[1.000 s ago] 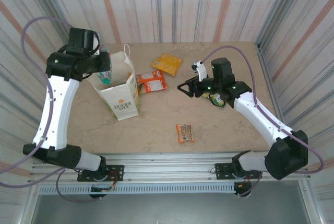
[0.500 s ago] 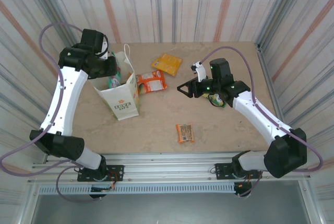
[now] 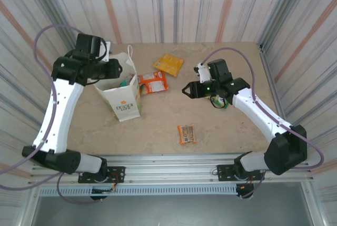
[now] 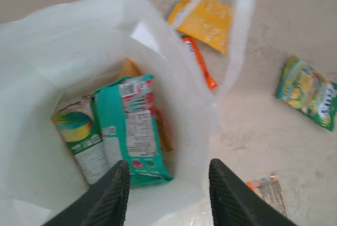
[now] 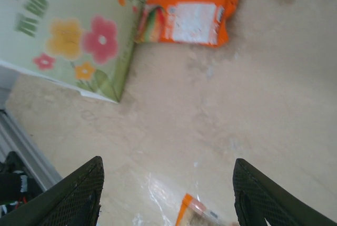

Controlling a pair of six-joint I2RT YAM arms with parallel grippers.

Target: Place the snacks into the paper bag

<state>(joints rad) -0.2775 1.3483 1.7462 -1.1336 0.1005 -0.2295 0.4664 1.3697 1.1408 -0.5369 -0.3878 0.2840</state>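
Note:
The paper bag (image 3: 122, 98) stands upright at the left of the table, its mouth open. My left gripper (image 3: 114, 70) hangs over that mouth, open and holding nothing. In the left wrist view my gripper (image 4: 168, 164) looks down into the bag (image 4: 63, 41), where a teal-red packet (image 4: 132, 131), a green-white packet (image 4: 81, 137) and an orange packet (image 4: 162, 127) lie. On the table lie a yellow-orange packet (image 3: 168, 64), a red-orange packet (image 3: 153, 82), a tiny orange bar pack (image 3: 186, 133) and a yellow-green packet (image 3: 219, 101). My right gripper (image 3: 189, 90) is open above bare table, and the right wrist view shows the gripper (image 5: 167, 161) over the bar pack (image 5: 196, 215).
Striped walls close in the table on three sides. The bag's white loop handle (image 3: 128, 52) sticks up at its far side. The right wrist view shows the bag's flower print (image 5: 79, 33) and the red-orange packet (image 5: 195, 10) ahead. Bare tabletop (image 3: 158, 115) lies between bag and bar pack.
My left gripper has opened and the teal-red packet it held over the bag now lies inside. The left arm shifted slightly. My right gripper moved down a little, still open.

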